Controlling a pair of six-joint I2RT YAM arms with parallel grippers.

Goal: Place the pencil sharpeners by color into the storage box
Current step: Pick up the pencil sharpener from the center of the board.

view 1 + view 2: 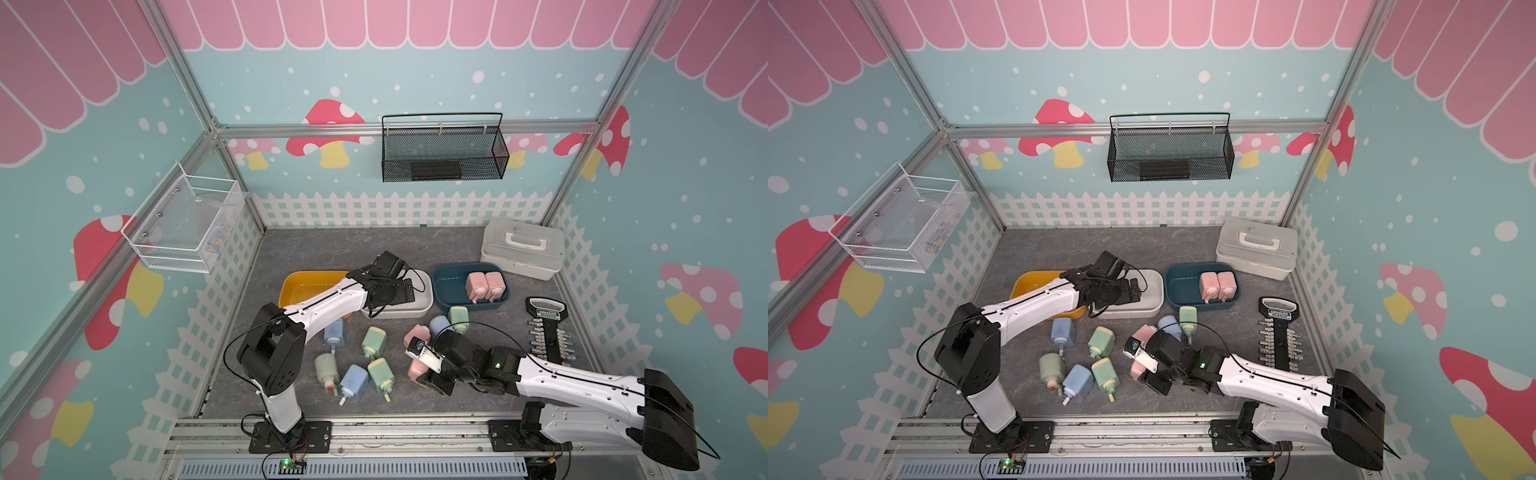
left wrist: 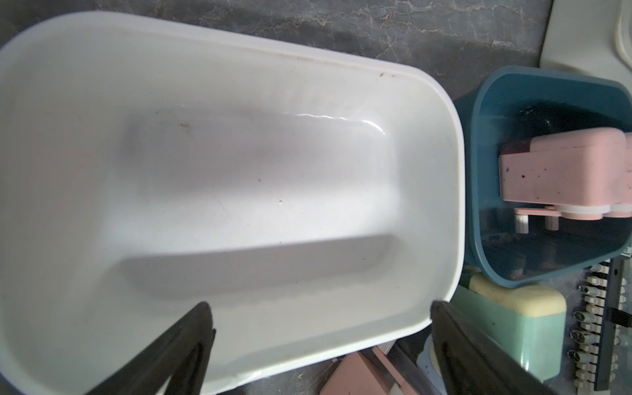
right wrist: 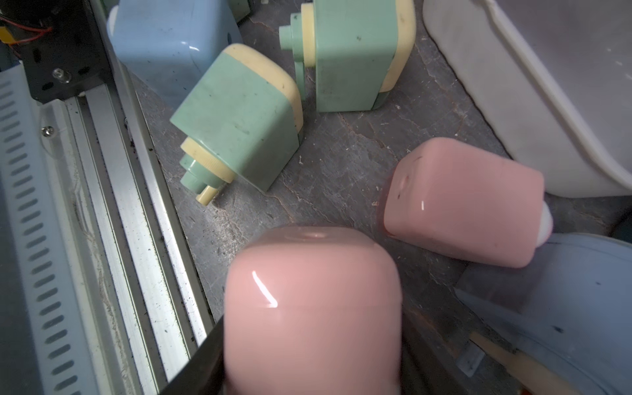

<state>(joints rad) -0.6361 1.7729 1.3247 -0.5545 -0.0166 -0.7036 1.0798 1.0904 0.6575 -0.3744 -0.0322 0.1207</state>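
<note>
The pink sharpener (image 3: 311,307), at the table's (image 1: 316,249) near side, is pinched in the right gripper (image 1: 419,372) — lift straight up clear of its pink neighbour (image 3: 461,212), then cross to the blue tray (image 1: 449,286) — the left gripper (image 2: 319,307) gapes empty.

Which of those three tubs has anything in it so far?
The dark blue tub: two pink sharpeners sit inside it. The white tub is empty, and the yellow tub shows nothing where visible.
</note>
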